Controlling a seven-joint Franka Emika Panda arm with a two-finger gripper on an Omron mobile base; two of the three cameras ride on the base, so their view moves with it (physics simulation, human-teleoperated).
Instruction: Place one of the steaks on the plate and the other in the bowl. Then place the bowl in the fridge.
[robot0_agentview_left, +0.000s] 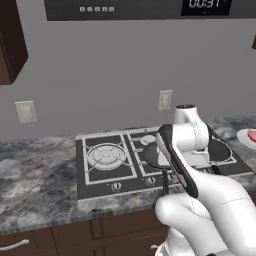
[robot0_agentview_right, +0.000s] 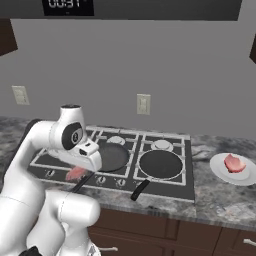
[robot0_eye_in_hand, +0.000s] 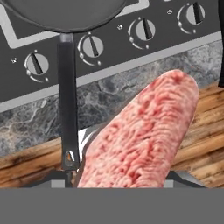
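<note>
Hand view looks down along the gripper, where a raw pinkish-red steak (robot0_eye_in_hand: 144, 135) with paler streaks stretches from the bottom centre up toward the right, held in the jaws, which are closed on it. Behind the meat runs the front strip of a black cooktop (robot0_eye_in_hand: 113, 48) with a row of round knobs (robot0_eye_in_hand: 92, 46), then a band of grey marbled counter (robot0_eye_in_hand: 109, 98), then wood flooring (robot0_eye_in_hand: 205, 113). A black frying pan (robot0_eye_in_hand: 65, 13) sits at the top, its long handle reaching down past the counter edge.

Right base view shows the white arm bent low in front of the cooktop (robot0_agentview_right: 175, 187), the steak (robot0_agentview_right: 76, 173) showing pink just under the gripper (robot0_agentview_right: 80, 167). Two black pans sit on the burners, one (robot0_agentview_right: 114, 156) beside the hand and one (robot0_agentview_right: 160, 164) further right. On the counter at far right lies a round white plate (robot0_agentview_right: 222, 172) carrying the second steak (robot0_agentview_right: 234, 163).

Left base view catches that plate (robot0_agentview_left: 244, 137) at the right edge, with the second steak (robot0_agentview_left: 252, 135) on it.
</note>
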